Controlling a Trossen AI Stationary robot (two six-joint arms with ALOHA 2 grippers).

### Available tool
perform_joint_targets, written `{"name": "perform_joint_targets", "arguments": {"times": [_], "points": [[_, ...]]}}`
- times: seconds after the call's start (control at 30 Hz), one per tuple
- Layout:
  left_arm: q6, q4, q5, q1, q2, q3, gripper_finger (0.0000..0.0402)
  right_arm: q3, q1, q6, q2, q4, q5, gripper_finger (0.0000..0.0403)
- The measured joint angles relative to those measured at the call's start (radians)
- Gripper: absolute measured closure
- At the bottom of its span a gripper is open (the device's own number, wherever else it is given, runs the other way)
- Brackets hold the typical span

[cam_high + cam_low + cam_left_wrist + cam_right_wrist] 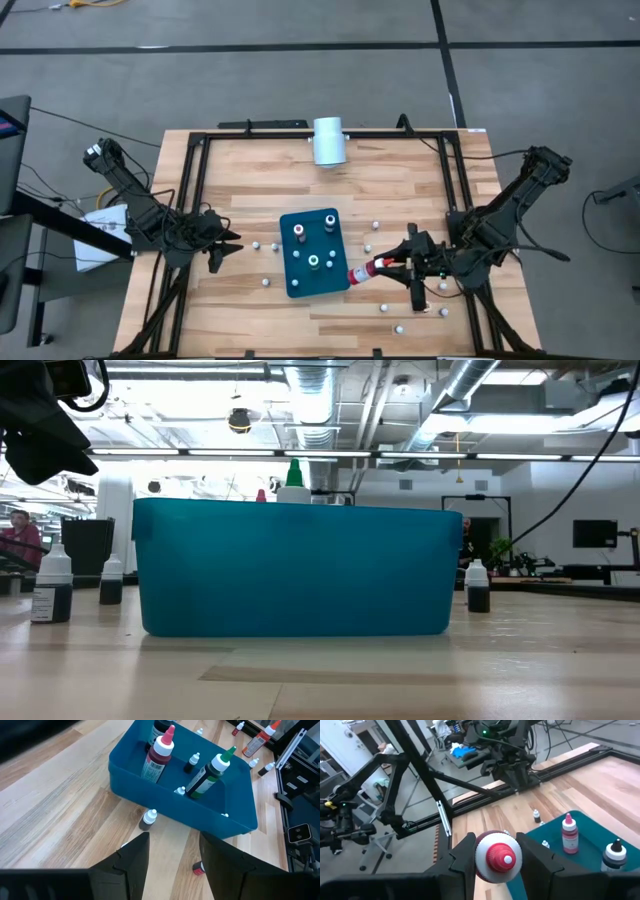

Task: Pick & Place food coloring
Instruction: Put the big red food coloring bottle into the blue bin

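Three large bottles (pixel 313 262) stand in the tray (pixel 296 282); right gripper (pixel 396 263) clamps a fourth (pixel 363 272), left gripper (pixel 222 245) apart, many scattered.

Robotics lab, open industrial hall, bare ducts and pipes (pixel 330 390) overhead, strip lights, grey concrete floor (pixel 300 60), wooden counter (pixel 250 170) in black framing, cables trailing, workstations behind
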Motion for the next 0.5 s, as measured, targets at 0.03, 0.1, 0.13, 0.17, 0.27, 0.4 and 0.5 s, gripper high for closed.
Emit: {"name": "perform_joint_targets", "arguments": {"times": [0.03,0.1,0.13,0.17,0.27,0.4,0.5], "points": [[0.0,0.0,0.0,0.0,0.0,0.0,0.0236,0.0,-0.006,0.0,0.0,0.002,-0.002,0.0296],[0.0,0.0,0.0,0.0,0.0,0.0,0.0236,0.0,-0.022,0.001,0.003,0.012,-0.003,0.0296],[0.0,0.0,0.0,0.0,0.0,0.0,0.0236,0.0,-0.032,0.0,0.008,0.024,-0.003,0.0296],[0.0,0.0,0.0,0.0,0.0,0.0,0.0236,0.0,-0.043,-0.001,0.012,0.031,-0.004,0.0296],[0.0,0.0,0.0,0.0,0.0,0.0,0.0236,0.0,-0.069,-0.005,0.017,0.038,-0.003,0.0296],[0.0,0.0,0.0,0.0,0.0,0.0,0.0236,0.0,-0.11,-0.017,0.031,0.054,-0.007,0.0296],[0.004,0.0,0.0,0.0,0.0,0.0,0.0236,0.003,-0.149,-0.03,0.046,0.088,-0.005,0.0296]]}}
